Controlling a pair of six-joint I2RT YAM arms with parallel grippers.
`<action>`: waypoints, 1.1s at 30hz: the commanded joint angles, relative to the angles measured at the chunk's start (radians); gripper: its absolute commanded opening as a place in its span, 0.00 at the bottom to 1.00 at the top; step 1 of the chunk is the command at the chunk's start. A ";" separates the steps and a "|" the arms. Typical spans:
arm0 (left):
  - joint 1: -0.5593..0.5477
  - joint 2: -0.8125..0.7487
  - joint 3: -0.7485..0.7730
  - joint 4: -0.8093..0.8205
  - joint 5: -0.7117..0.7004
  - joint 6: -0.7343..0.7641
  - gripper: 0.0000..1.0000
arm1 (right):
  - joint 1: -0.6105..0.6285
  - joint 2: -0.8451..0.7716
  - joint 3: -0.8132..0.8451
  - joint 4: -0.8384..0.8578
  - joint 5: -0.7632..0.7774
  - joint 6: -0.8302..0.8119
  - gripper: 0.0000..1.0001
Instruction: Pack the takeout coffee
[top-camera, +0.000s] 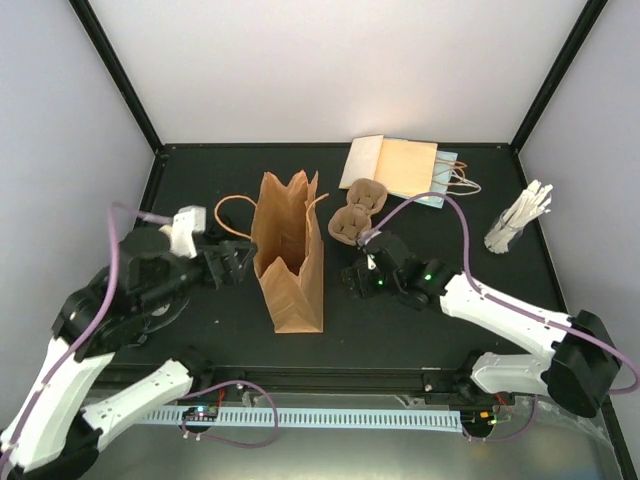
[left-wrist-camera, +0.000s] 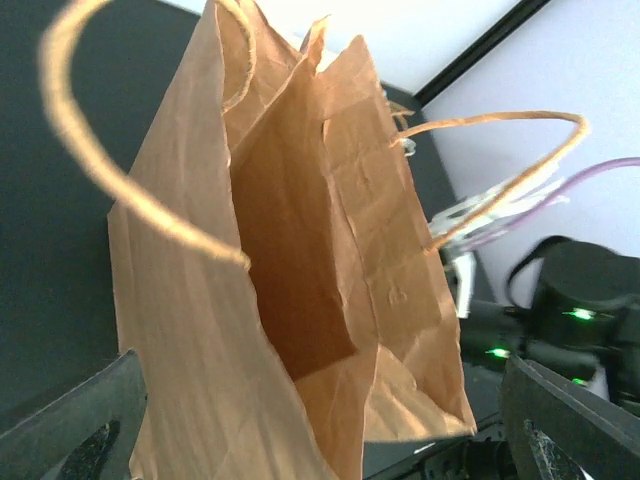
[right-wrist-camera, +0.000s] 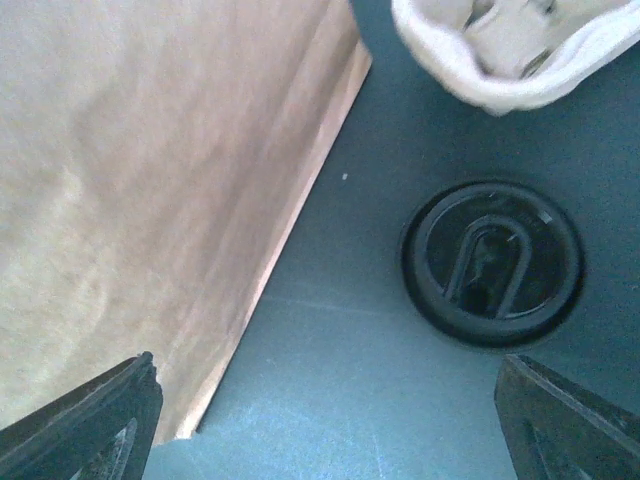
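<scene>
The takeout coffee is seen from above in the right wrist view. A brown paper bag (top-camera: 288, 255) stands open in the middle of the table. My left gripper (top-camera: 232, 265) is open right beside the bag's left wall. In the left wrist view the bag (left-wrist-camera: 300, 300) fills the space ahead of the open left gripper (left-wrist-camera: 330, 440), its mouth facing the camera. My right gripper (top-camera: 358, 277) hangs open just right of the bag. Below the open right gripper (right-wrist-camera: 330, 430) is bare table, with the bag's lower edge (right-wrist-camera: 150, 230) to its left and the coffee's black round lid (right-wrist-camera: 492, 262) to its right.
A brown moulded-pulp cup carrier (top-camera: 357, 212) sits behind the right gripper. Flat paper bags (top-camera: 400, 165) lie at the back. A holder of white stir sticks (top-camera: 518, 218) stands at the right. The bag's twine handle (top-camera: 225, 205) loops out to the left.
</scene>
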 joint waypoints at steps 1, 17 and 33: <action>-0.004 0.206 0.108 -0.127 -0.043 0.071 0.99 | 0.000 -0.064 0.075 -0.092 0.134 0.059 0.95; -0.004 0.379 0.107 -0.124 -0.322 0.182 0.70 | -0.001 -0.122 0.230 -0.269 0.259 0.048 0.92; -0.003 0.246 0.074 -0.005 -0.385 0.395 0.01 | -0.117 -0.060 0.238 -0.347 0.195 0.021 0.93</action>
